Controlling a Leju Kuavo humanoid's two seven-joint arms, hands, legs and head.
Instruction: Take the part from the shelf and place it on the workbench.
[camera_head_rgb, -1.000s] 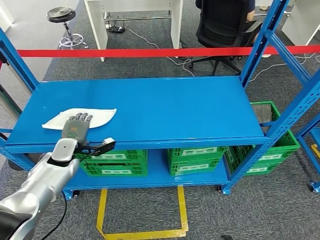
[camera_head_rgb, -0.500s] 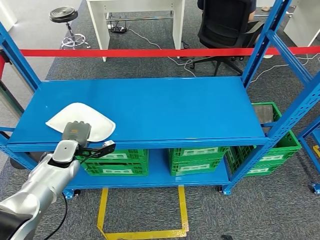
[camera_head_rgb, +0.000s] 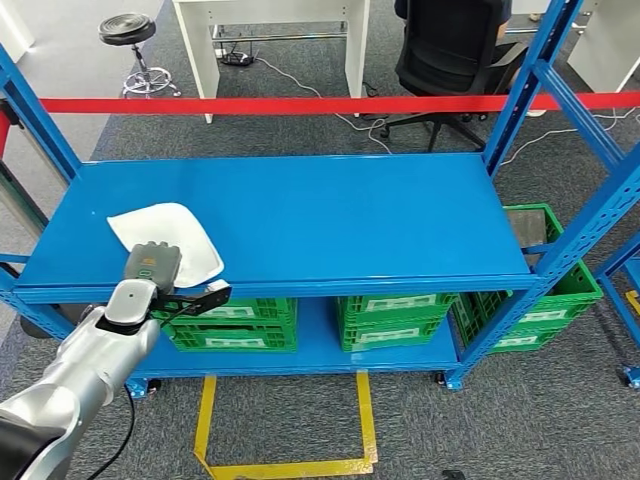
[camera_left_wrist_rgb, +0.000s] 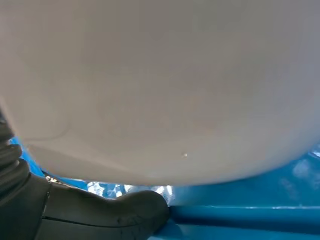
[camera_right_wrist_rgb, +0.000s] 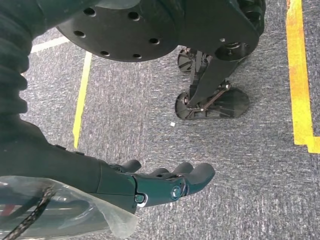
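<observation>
The part is a flat white rounded piece at the front left of the blue shelf top. It stands tilted, its near edge at my left hand, which grips it at the shelf's front edge. In the left wrist view the part's pale surface lies close over my dark thumb, with the blue shelf beneath. My right hand hangs over the grey carpet, its fingers stretched out and holding nothing.
Green crates sit on the lower shelf. Blue uprights frame the right side, and a red tape runs across behind. An office chair and a stool stand beyond. Yellow floor lines mark the carpet.
The part lay flat under my left fingers a second ago; it has since tipped up and turned, drawn toward the shelf's front edge in my left hand's grip.
</observation>
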